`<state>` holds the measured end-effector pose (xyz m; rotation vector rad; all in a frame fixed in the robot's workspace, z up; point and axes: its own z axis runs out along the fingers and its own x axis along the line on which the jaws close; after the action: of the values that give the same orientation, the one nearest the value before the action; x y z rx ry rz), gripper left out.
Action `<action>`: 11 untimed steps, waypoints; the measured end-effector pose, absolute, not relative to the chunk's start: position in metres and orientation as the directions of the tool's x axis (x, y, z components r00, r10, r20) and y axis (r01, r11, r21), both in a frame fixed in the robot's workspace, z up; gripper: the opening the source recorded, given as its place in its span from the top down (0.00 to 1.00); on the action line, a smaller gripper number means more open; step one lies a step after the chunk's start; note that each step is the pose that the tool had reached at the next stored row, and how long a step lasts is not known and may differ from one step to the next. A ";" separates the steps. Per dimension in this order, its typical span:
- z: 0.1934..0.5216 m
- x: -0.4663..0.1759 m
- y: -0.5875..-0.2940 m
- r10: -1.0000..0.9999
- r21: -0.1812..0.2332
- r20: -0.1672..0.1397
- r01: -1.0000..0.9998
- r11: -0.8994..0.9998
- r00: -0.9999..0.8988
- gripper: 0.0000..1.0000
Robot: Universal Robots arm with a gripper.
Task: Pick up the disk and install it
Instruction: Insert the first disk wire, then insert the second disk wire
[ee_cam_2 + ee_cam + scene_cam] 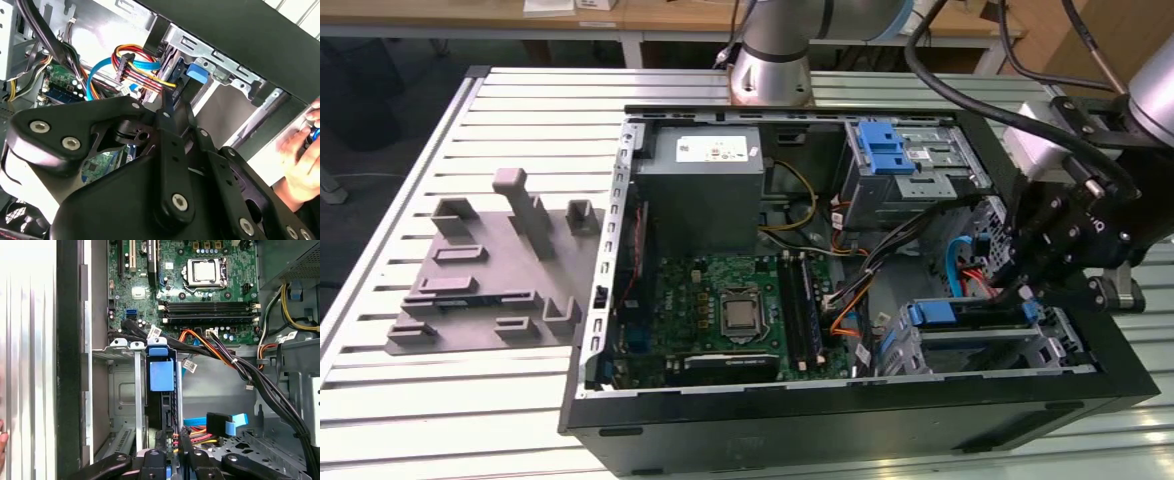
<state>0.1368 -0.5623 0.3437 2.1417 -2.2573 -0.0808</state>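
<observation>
Looking down past my end effector (172,452), I see the disk (161,390) standing edgewise in its cage just ahead, fingers nearly closed at its rear edge; grip unclear.

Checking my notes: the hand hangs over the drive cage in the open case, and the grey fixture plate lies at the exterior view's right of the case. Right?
No: the grey fixture plate lies at the exterior view's left of the case, as the exterior view shows. The hand does hang over the drive cage.
</observation>
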 end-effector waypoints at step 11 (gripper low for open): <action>0.344 0.137 -0.562 -0.999 0.057 -0.013 -0.997 0.052 -0.053 0.89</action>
<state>0.1369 -0.5623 0.3443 2.1408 -2.2564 -0.0787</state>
